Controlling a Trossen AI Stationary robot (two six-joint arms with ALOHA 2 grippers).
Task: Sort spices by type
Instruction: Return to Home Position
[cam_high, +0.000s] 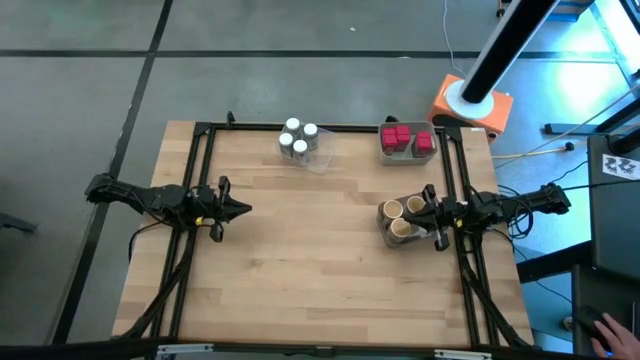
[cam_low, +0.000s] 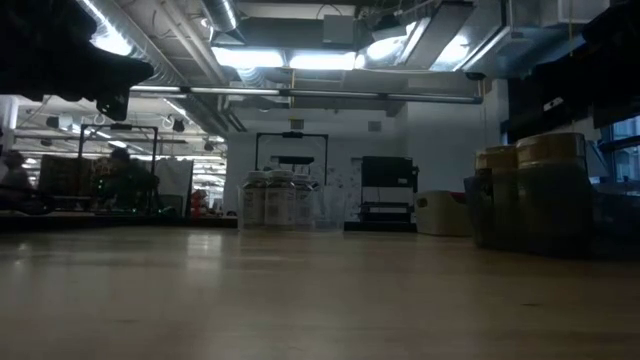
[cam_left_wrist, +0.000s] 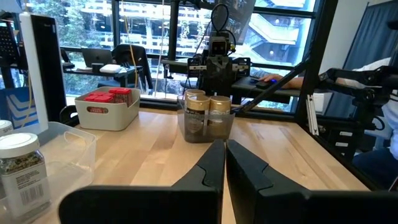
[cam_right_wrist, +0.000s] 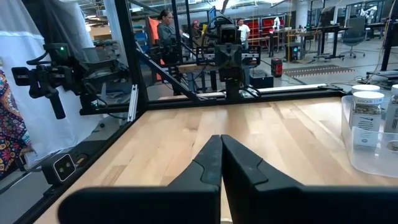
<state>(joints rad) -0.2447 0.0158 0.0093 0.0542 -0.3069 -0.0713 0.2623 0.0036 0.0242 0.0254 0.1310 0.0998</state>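
Looked first for writing. Saw printed labels and a barcode on the white-lidded jars (cam_left_wrist: 22, 163), yet could read no word of them. Could read nothing on the red packets (cam_left_wrist: 111, 96) or the tan cup-like jars (cam_left_wrist: 205, 106) either.

Counted four white-lidded jars grouped in the clear tray (cam_high: 320, 158), at the middle of the table (cam_high: 300, 270) edge that lies along the top of the high view. Found the red packets packed together in the grey bin (cam_high: 405, 158) at the right end of that same edge. Found the tan cup-like jars, at least three of them, in the dark bin (cam_high: 385, 238) beside the right edge, a little below the grey bin in that view.

Saw the left gripper (cam_left_wrist: 224, 149) over the left part of the table, pointing right, fingers pressed together on nothing, well apart from every container. Saw the right gripper (cam_right_wrist: 221, 146) reaching in from the right edge, its tip above the dark bin in the high view, fingers likewise closed against each other and empty. Could not tell whether it touched a jar there.

Noticed a person (cam_right_wrist: 166, 28) standing in the room beyond the table.
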